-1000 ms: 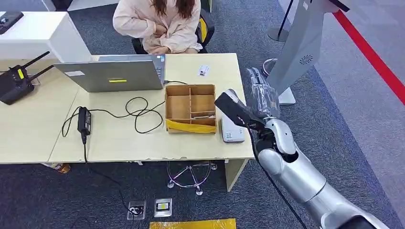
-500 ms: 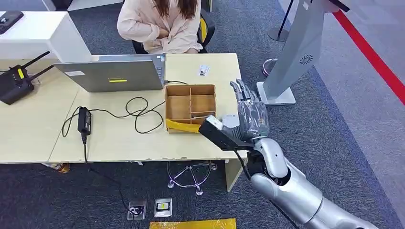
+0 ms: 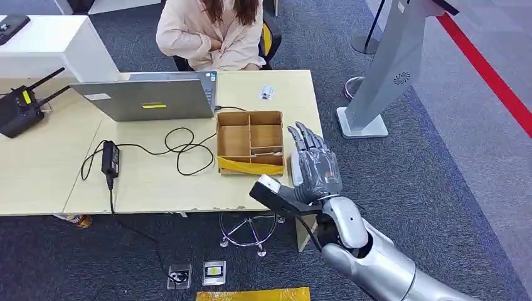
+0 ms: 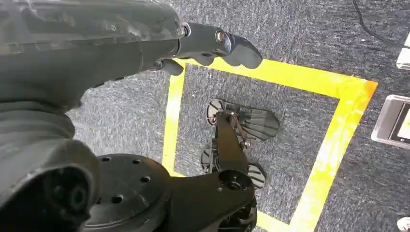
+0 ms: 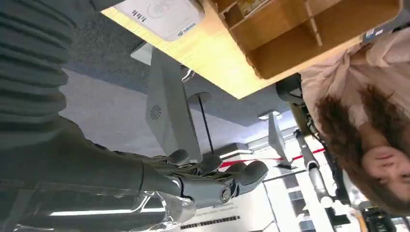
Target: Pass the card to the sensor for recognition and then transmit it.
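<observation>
My right hand [image 3: 313, 166] hovers over the table's near right corner, fingers spread and pointing away from me, holding nothing. It covers the white card reader [image 5: 159, 17], which lies on the table [image 3: 188, 185] beside the wooden divided box [image 3: 250, 141]. A small white card [image 3: 268, 93] lies flat near the table's far edge, well beyond the hand. Something flat lies in one compartment of the box. My left hand [image 4: 212, 46] hangs beside my body over the carpet, fingers loosely extended and holding nothing.
A person [image 3: 210, 31] sits behind the table. A grey laptop [image 3: 150, 97], a black cable with power adapter [image 3: 111, 157] and a black router [image 3: 19, 110] occupy the left part. A grey kiosk stand [image 3: 389, 69] rises right of the table. Yellow tape [image 4: 333, 130] marks the floor.
My right hand has come down and toward me, shifting left from beside the table's right edge to over its near right corner, now covering the card reader.
</observation>
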Robot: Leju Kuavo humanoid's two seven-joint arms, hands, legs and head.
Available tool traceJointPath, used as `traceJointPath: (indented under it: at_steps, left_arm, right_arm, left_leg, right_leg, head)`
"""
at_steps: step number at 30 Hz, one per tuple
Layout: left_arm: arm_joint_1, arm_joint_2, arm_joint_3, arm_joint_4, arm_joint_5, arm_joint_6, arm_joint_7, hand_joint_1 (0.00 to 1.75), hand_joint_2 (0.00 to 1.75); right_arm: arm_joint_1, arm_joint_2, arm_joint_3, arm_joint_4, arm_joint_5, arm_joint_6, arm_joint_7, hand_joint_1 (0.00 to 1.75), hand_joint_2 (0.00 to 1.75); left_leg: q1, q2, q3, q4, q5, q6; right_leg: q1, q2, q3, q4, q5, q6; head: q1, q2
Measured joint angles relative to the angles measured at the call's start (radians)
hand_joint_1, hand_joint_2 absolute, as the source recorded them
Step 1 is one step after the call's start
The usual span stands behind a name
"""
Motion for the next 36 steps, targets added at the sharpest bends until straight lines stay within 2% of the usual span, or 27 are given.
traceJointPath:
  at_steps: [8, 16, 36]
  left_arm:
    - [0.0, -0.005, 0.0, 0.0, -0.018, 0.0, 0.008, 0.0, 0.0]
    - [0.0, -0.005, 0.0, 0.0, -0.036, -0.005, 0.016, 0.0, 0.0]
    - [-0.019, -0.006, -0.002, 0.0, -0.072, -0.021, 0.058, 0.0, 0.0]
  right_arm:
    - [-0.014, 0.066, 0.028, 0.085, 0.015, 0.073, -0.008, 0.0, 1.75]
    - [-0.057, 0.13, 0.042, 0.211, 0.019, 0.066, -0.008, 0.0, 1.75]
    - [-0.156, 0.227, 0.055, 0.423, 0.062, 0.088, -0.008, 0.0, 1.75]
  left_leg:
    - [0.0, 0.0, 0.0, 0.0, 0.0, 0.0]
    - [0.0, 0.0, 0.0, 0.0, 0.0, 0.0]
    - [0.0, 0.0, 0.0, 0.0, 0.0, 0.0]
  right_leg:
    - [0.0, 0.0, 0.0, 0.0, 0.0, 0.0]
    - [0.0, 0.0, 0.0, 0.0, 0.0, 0.0]
    - [0.0, 0.0, 0.0, 0.0, 0.0, 0.0]
  head:
    - [0.0, 0.0]
    - [0.0, 0.0]
    - [0.0, 0.0]
